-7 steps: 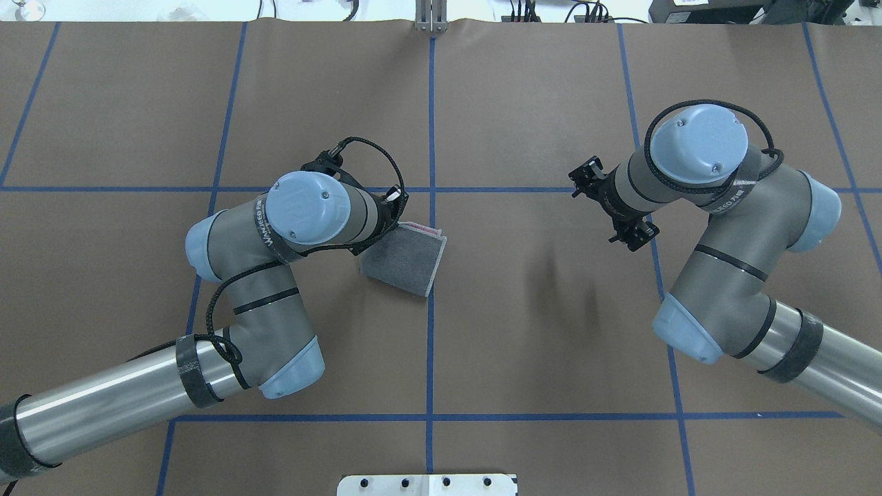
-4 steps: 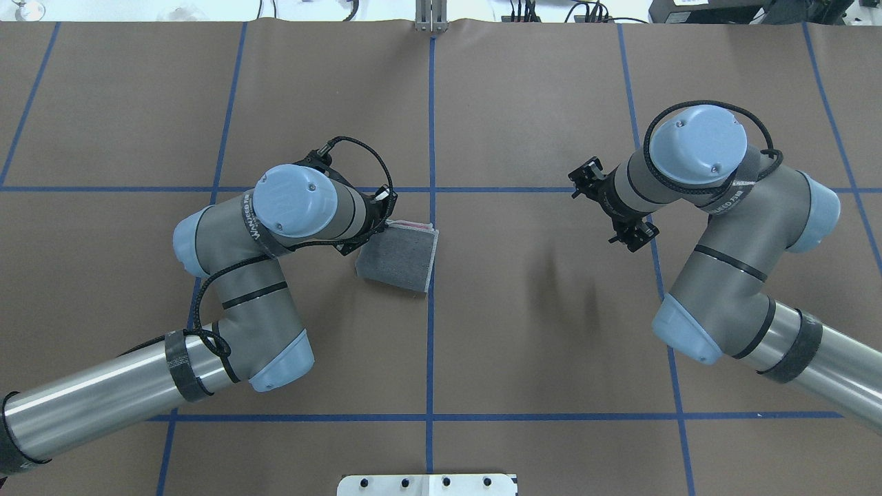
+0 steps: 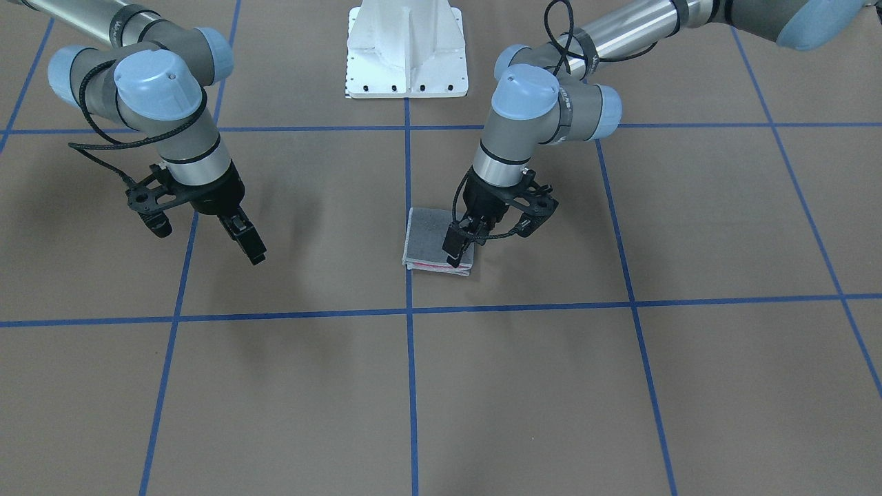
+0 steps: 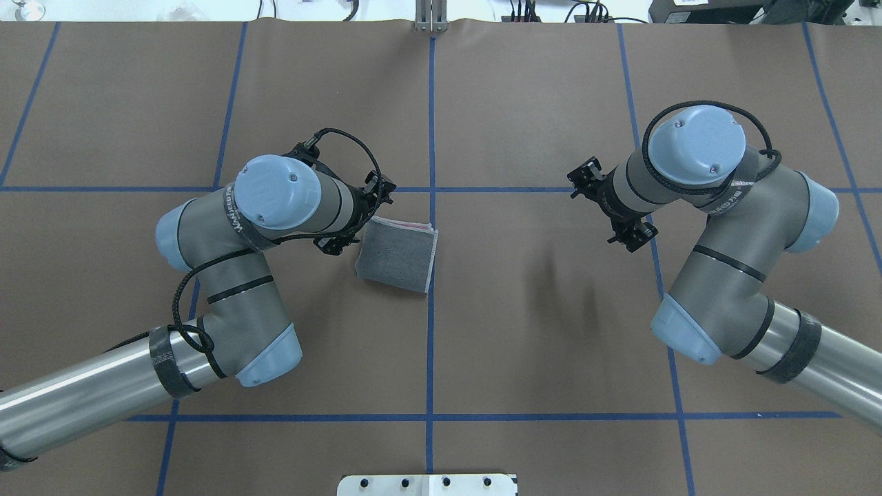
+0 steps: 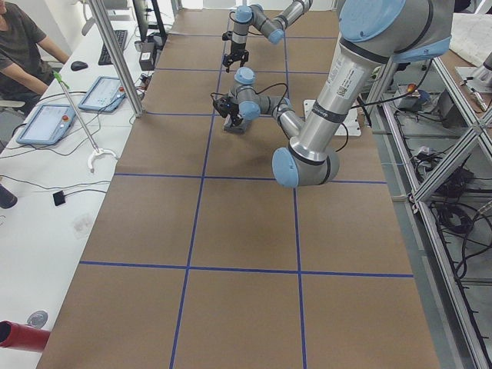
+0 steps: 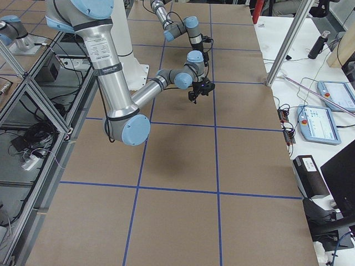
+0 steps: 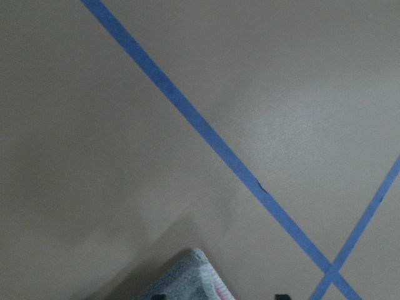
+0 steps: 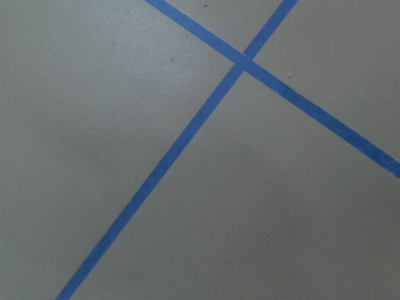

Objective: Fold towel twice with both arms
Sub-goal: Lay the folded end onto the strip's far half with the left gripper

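The towel lies folded into a small square on the brown table, dark grey face up, with a pink strip along its far edge. From the front the towel sits just to the robot's left of the centre tape line. My left gripper hangs open just over the towel's left edge. In the left wrist view its two tips stand apart at the bottom edge, with a towel corner between them. My right gripper hovers open above bare table, far from the towel, holding nothing.
Blue tape lines divide the brown table into squares. The white pedestal base stands at the robot's edge. A person sits at a side table with tablets beyond the far edge.
The left arm dragged the towel slightly left, then drew back left and off it, leaving the towel lying still. The right arm has hardly moved.
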Controlling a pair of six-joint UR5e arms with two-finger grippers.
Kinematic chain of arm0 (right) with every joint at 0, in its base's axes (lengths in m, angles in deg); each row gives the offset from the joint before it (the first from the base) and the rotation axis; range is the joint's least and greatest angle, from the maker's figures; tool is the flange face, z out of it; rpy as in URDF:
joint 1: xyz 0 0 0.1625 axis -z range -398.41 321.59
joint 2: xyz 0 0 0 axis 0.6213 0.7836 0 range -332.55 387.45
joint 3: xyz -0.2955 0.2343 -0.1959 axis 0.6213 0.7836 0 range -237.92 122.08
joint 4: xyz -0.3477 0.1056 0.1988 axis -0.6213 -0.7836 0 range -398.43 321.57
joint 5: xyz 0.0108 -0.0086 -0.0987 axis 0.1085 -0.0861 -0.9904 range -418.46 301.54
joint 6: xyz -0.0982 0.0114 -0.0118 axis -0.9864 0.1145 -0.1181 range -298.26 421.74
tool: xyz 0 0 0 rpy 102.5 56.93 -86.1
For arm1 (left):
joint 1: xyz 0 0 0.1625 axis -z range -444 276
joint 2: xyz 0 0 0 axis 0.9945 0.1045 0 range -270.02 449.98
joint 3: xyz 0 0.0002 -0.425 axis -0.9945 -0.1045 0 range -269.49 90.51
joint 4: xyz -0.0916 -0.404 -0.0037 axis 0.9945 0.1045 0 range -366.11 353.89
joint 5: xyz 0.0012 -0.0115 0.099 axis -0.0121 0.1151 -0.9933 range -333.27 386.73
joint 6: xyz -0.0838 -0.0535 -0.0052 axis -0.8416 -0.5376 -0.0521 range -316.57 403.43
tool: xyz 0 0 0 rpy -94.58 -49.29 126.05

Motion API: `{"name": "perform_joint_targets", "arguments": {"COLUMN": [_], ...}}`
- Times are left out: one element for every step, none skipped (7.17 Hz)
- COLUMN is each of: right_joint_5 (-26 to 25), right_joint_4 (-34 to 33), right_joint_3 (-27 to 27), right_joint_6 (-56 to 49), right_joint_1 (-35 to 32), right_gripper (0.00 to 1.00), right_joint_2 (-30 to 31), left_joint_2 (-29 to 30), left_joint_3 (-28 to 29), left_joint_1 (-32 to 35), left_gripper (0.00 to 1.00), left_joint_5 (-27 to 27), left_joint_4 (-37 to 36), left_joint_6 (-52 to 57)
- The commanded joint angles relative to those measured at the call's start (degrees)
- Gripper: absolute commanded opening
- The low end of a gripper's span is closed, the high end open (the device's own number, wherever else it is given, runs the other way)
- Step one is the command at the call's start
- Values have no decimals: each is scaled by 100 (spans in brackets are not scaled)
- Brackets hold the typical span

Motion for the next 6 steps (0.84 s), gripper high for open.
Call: {"name": "perform_joint_targets", "arguments": {"right_joint_5": [3, 3, 3, 20, 12, 12], "right_joint_4": [0, 0, 0, 0, 0, 0], "right_joint_3": [6, -2, -2, -2, -11, -11], "right_joint_6": [5, 5, -30, -74, -66, -66], "right_joint_1": [0, 0, 0, -26, -26, -26], "right_gripper": [100, 100, 100, 100, 100, 100], "right_joint_2": [4, 4, 12, 39, 30, 30], "left_joint_2": [22, 57, 57, 57, 118, 102], "left_joint_3": [-23, -128, -190, -95, -120, -120], "left_joint_1": [-42, -42, -42, -147, -200, -200], "left_gripper": [100, 100, 100, 100, 30, 0], "left_joint_5": [5, 14, 5, -4, 5, 127], "left_joint_4": [22, 22, 22, 22, 13, 13], "left_joint_6": [-27, -19, -19, -19, -1, 43]}}
